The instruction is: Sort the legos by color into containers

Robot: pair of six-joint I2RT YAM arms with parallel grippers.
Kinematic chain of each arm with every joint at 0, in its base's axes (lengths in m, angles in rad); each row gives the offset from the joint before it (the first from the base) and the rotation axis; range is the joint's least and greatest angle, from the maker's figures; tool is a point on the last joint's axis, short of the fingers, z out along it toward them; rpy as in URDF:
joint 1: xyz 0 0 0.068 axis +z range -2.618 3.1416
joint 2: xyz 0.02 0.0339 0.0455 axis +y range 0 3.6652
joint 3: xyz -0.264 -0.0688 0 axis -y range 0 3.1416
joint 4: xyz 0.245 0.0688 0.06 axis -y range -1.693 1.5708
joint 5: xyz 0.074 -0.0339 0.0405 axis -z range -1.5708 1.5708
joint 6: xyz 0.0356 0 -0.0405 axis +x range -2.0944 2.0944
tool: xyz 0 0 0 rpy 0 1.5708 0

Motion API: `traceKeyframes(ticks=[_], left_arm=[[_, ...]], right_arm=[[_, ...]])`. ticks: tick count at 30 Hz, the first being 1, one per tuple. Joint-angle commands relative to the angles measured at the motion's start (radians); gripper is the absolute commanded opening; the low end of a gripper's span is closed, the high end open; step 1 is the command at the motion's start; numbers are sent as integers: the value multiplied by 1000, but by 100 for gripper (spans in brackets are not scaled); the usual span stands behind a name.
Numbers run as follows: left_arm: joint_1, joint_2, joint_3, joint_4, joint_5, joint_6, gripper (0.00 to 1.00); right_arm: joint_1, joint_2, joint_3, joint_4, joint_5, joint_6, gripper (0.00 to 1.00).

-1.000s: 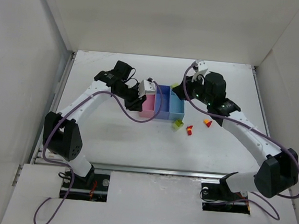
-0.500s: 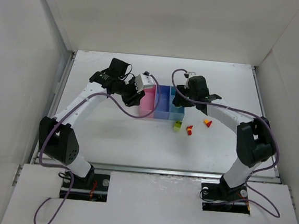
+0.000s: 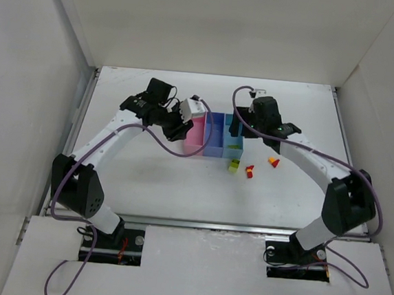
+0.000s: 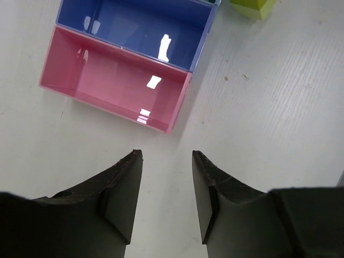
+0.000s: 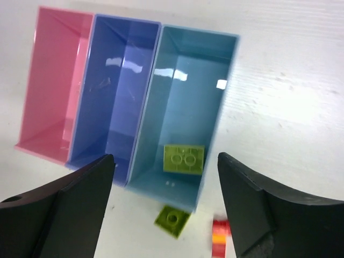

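Note:
The three joined bins are pink (image 3: 196,137), medium blue (image 3: 215,135) and light blue (image 3: 234,135). One yellow-green lego (image 5: 184,159) lies inside the light blue bin (image 5: 188,91). A second yellow-green lego (image 3: 233,165) lies on the table just in front of it, and also shows in the right wrist view (image 5: 172,220). A red lego (image 3: 249,171) and an orange-yellow one (image 3: 273,161) lie to the right. My right gripper (image 5: 165,156) is open and empty above the light blue bin. My left gripper (image 4: 166,153) is open and empty, just left of the pink bin (image 4: 115,80).
White walls close in the table on the left, back and right. The medium blue bin (image 5: 115,91) and the pink bin (image 5: 54,80) hold nothing. Both arms reach in toward the bins from either side, with purple cables looping off them.
My right wrist has swung in over the light blue bin, and a yellow-green lego now shows inside it. My left gripper has shifted slightly back and left beside the pink bin.

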Motion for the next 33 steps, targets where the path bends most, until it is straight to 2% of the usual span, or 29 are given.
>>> traceKeyframes(ticks=[1,2,4,5,7,10,12,13,14,16,20,24,27,31,33], left_arm=[[-11,-56,-9,32,-24,-38,39],[-11,-56,-9,32,-24,-38,39],[-11,-65,-9,60,-62,-38,39],[-11,-74,-9,60,-79,-38,39],[-11,-96,-9,86,-122,-23,41],[-11,-177,-78,216,-243,22,42],[-11,-238,-138,387,-304,58,46],[-11,-272,-172,452,-304,59,55],[-11,-338,-243,572,-315,59,100],[-11,-380,-290,636,-315,1,100],[-20,-366,-273,568,-278,-152,100],[-42,-325,-217,430,-200,-153,100],[-51,-325,-232,429,-177,-153,100],[-51,-351,-243,466,-205,-176,100],[-51,-351,-253,529,-315,-269,100]], right_arm=[[61,-149,0,-127,197,63,84],[92,-168,-9,-164,268,86,84],[119,-208,-49,-218,298,143,88],[150,-208,-66,-242,298,157,100],[173,-208,-112,-242,270,169,100],[186,-179,-134,-242,233,194,100],[199,-157,-134,-227,224,194,100],[199,-157,-147,-218,224,205,100],[199,-157,-148,-209,224,214,100],[199,-157,-161,-186,236,214,100],[199,-209,-207,-196,272,235,100],[199,-277,-235,-221,296,222,100],[199,-326,-263,-212,267,168,99],[176,-337,-253,-302,310,168,97],[125,-337,-253,-339,301,177,97]])
